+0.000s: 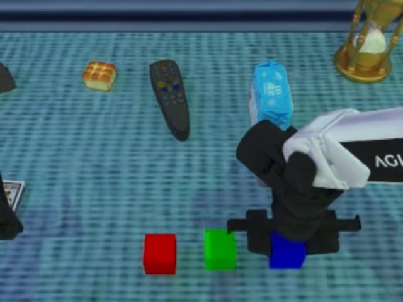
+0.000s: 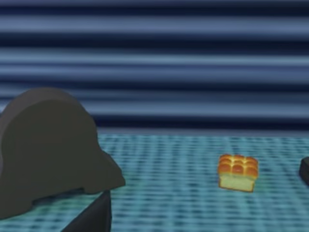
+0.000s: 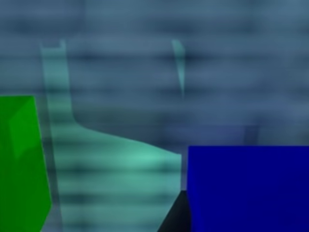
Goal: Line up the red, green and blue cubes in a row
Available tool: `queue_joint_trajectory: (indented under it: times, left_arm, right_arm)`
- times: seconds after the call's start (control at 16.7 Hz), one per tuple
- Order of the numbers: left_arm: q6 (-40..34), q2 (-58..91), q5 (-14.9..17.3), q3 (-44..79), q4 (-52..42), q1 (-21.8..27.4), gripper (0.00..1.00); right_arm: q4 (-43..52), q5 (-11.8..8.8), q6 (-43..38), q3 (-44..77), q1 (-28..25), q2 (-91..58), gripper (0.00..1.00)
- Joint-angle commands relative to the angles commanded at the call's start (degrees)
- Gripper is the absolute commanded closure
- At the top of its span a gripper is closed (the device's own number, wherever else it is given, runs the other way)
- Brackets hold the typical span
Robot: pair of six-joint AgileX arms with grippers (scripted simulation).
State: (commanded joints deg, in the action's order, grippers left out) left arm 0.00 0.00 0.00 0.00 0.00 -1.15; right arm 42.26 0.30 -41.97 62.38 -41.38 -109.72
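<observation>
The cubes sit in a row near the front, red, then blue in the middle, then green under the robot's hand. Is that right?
Not quite. In the top view the green cube is in the middle, and the blue cube is the one under the right hand. The red cube is at the left end, as you said.

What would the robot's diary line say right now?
right tool over blue cube | row: red cube, green cube, blue | left arm parked at table's left edge
</observation>
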Motion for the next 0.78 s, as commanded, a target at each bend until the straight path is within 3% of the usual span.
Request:
queue_joint_trajectory:
  times: [0.54,0.78]
  left_arm:
    - [0.00,0.00,0.00,0.00,0.00,0.00,0.00]
    - [0.00,0.00,0.00,0.00,0.00,0.00,0.00]
  right_arm:
    - [0.00,0.00,0.00,0.00,0.00,0.00,0.02]
    - [0.00,0.00,0.00,0.00,0.00,0.00,0.00]
